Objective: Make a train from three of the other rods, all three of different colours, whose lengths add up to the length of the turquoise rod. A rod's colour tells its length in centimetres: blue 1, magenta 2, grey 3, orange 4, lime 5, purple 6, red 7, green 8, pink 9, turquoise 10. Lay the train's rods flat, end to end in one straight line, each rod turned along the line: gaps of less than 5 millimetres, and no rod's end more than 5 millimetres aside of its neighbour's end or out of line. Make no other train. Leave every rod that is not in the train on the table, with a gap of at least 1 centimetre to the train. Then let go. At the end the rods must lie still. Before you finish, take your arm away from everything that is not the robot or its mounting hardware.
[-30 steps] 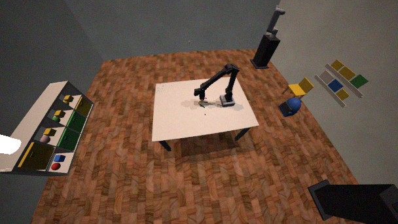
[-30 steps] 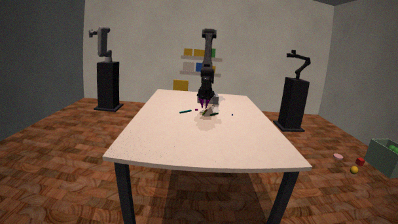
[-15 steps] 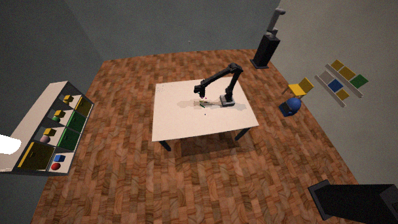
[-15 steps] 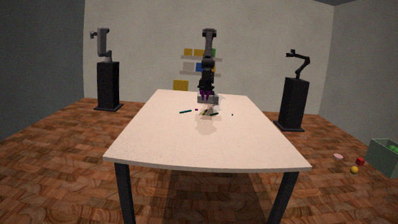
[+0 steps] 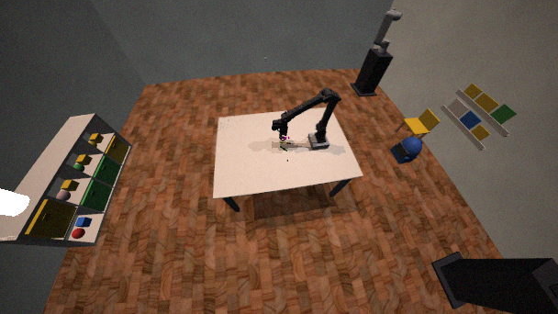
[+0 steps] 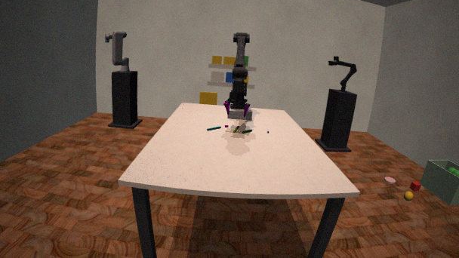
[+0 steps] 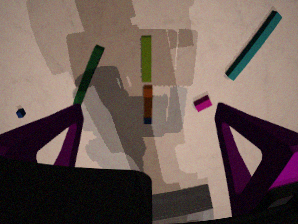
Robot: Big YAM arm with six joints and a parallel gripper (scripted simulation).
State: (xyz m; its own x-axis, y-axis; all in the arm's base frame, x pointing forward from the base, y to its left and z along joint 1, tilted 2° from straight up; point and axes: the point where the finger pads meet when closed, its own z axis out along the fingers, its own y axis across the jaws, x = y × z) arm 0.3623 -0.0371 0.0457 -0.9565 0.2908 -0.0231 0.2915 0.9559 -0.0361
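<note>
Wrist view: pincer (image 5: 284,137) (image 6: 236,110) (image 7: 149,110) wide open.

On the pale worktop (image 5: 248,172) (image 6: 234,167) (image 7: 250,95), the orange rod (image 6: 238,127) (image 7: 148,102) has a lime rod (image 6: 235,130) (image 7: 146,59) and blue rod (image 7: 147,120) at opposite ends; green rod (image 5: 284,149) (image 6: 247,131) (image 7: 90,74), second blue rod (image 5: 287,160) (image 6: 268,132) (image 7: 20,112) one side, magenta rod (image 6: 226,126) (image 7: 202,103), turquoise rod (image 6: 214,128) (image 7: 254,46) opposite.

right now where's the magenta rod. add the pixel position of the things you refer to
In the wrist view, the magenta rod (image 6: 226,126) (image 7: 203,103) lies right of the orange rod (image 7: 148,101), below the turquoise one (image 6: 214,128) (image 7: 254,46).
</note>
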